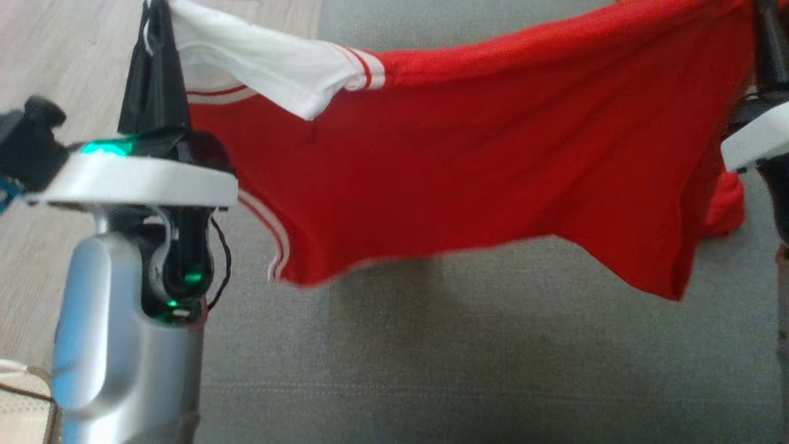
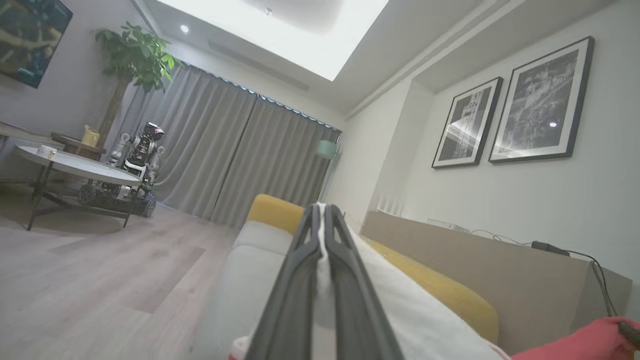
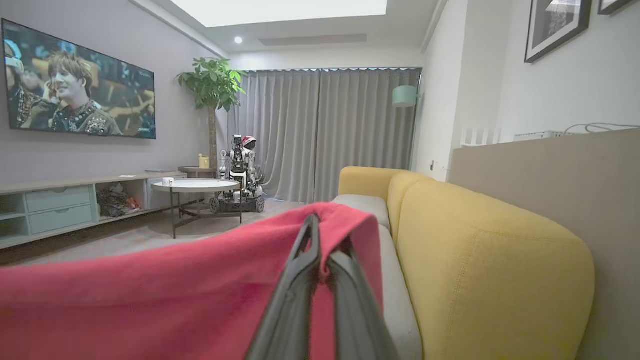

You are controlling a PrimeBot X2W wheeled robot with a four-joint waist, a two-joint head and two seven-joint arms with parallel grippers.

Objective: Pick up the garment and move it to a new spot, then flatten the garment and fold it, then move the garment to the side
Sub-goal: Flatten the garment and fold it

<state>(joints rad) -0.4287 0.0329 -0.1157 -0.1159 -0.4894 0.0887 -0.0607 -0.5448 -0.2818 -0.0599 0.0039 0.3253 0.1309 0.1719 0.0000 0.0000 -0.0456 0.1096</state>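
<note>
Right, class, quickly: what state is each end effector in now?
Left end effector: shut on the garment, white sleeve.
Right end effector: shut on the garment, red edge.

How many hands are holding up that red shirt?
2. The left hand pinches the white sleeve at the left end of the shirt; the right hand grips the red fabric at its right end.
</note>
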